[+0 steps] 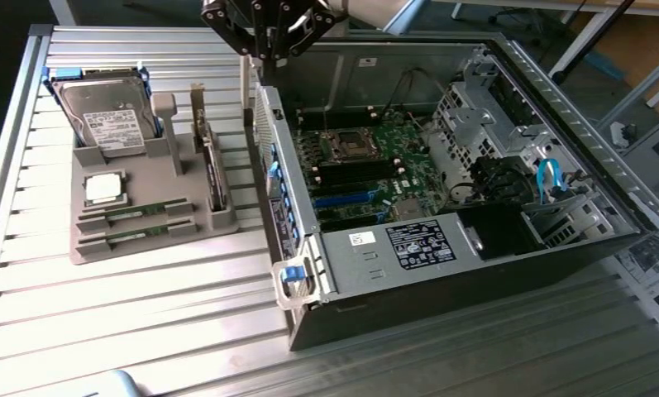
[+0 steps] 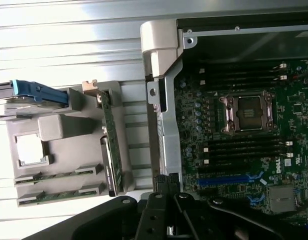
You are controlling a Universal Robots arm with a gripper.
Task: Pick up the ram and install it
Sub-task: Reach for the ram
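Claw (image 1: 267, 51) (image 2: 167, 184) hangs high over the side wall of the open computer case (image 1: 341, 273). Its fingers are pressed together and I see nothing pinched between them.

The ram is not picked up. Both sticks stand on edge in the grey holder (image 1: 153, 248) (image 2: 59, 125), well below the claw and off to one side of it. The ram stick beside the CPU (image 1: 136, 212) (image 2: 59, 176) and the outer ram stick (image 1: 140, 234) (image 2: 61, 195) run parallel in their own slots, well apart from the claw.

In the same holder are the CPU chip (image 1: 105, 188) (image 2: 30, 150), the hard drive (image 1: 108, 116) standing tilted in its blue bracket (image 2: 39, 92), and an upright card (image 1: 210, 169) (image 2: 110, 145) on the edge closest to the case.

On the claw's other side, lower down inside the case, I see the motherboard (image 1: 379, 161) (image 2: 289, 165), with the CPU socket (image 1: 344, 145) (image 2: 248, 114) and black memory slots (image 1: 357, 175) (image 2: 244, 147) just beside it.

Holder and case sit on a slatted metal table (image 1: 141, 322).
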